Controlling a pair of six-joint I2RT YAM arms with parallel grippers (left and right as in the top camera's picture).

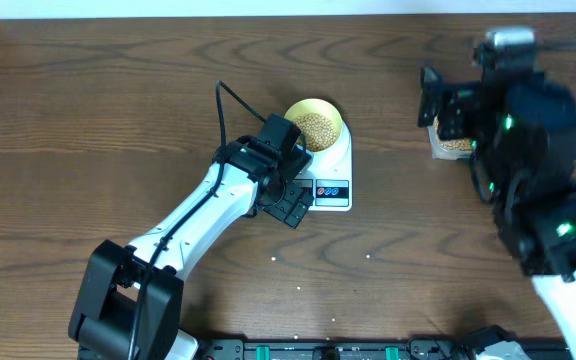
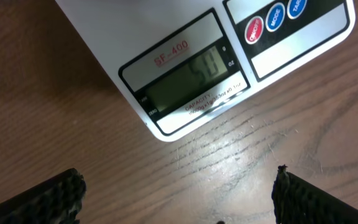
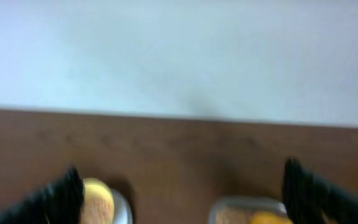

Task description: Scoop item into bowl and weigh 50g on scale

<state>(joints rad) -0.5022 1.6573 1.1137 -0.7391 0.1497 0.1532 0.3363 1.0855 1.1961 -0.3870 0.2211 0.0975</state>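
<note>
1. Table (image 1: 88, 120): dark brown wood w/ bold wavy grain; fills nearly the whole overhead view.
2. Wall (image 3: 179, 56): plain pale grey-white, blurred, rising behind table's far edge in right wrist view.
3. Light: soft, even; faint sheen on tabletop, shadows short.

L wrist view: scale (image 2: 166, 37) cut off by 1 edge, top; display (image 2: 188, 82) digits too faint to read. Overhead: left arm (image 1: 203, 215) hides the display, right arm (image 1: 528, 140) covers most of the tub (image 1: 455, 146). R wrist view blurred thruout; bowl (image 3: 98, 202) cut at btm edge.
</note>
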